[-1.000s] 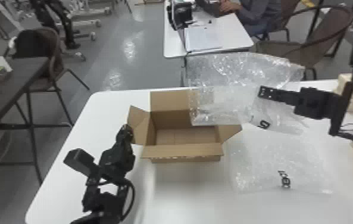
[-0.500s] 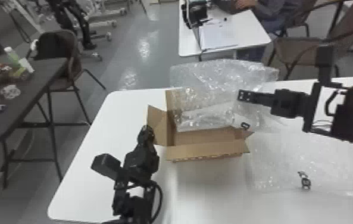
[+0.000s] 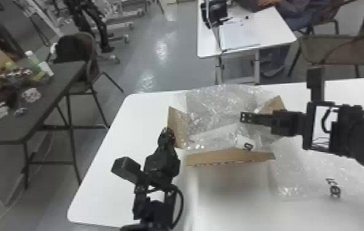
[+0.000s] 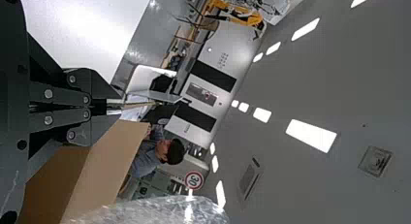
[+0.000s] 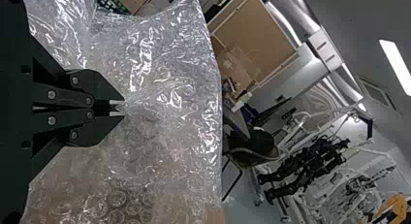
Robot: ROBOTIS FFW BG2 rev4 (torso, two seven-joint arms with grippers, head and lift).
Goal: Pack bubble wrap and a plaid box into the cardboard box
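In the head view, bubble wrap [image 3: 218, 110] hides the cardboard box's [image 3: 230, 157] inside.

Clutter [image 3: 13, 75] on the dark counter [image 3: 63, 80]
Crumpled white bundle [image 3: 31, 94] near its right edge, chair [image 3: 92, 58] by its far-right corner; papers [image 3: 239, 37] near the far white counter's [image 3: 276, 24] near edge

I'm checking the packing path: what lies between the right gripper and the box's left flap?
The head view shows a sheet of bubble wrap between the right gripper and left flap.

Bubble wrap [image 3: 218, 110] over cardboard box [image 3: 221, 158]
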